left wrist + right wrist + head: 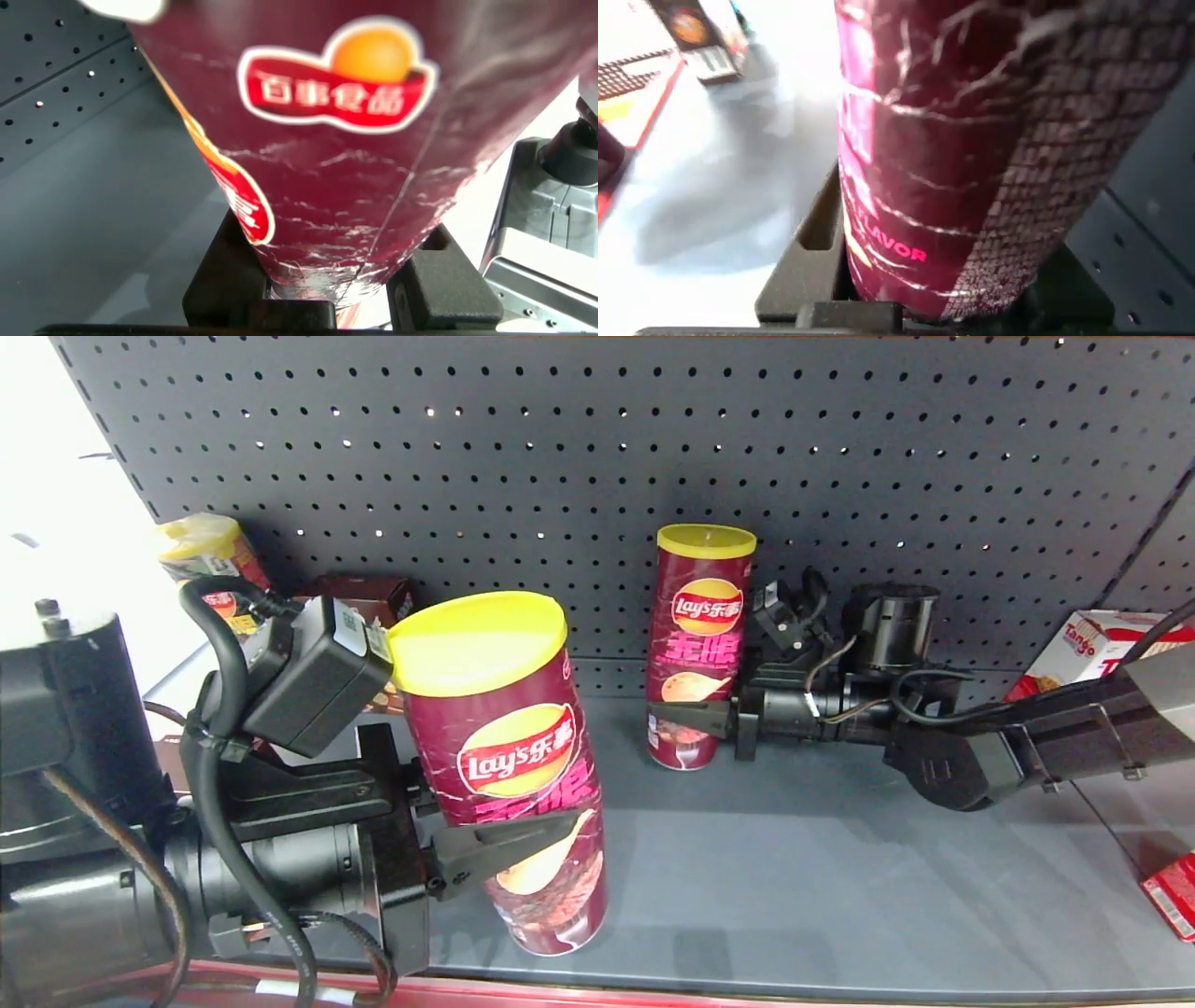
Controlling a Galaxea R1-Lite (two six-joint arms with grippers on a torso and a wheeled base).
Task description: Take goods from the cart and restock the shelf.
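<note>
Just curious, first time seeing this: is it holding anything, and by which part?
Two chip cans: the left tool grips the near can around its lower body, the right tool the far can low on its side.

Head camera looks down at the shelf [840, 859]; wrist cameras sit tight against the near can [509, 775] and far can [695, 644], both shared.

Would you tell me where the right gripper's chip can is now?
Head view, centre-right: the chip can stands upright at the back of the shelf, near the pegboard, held low by the right gripper.
</note>
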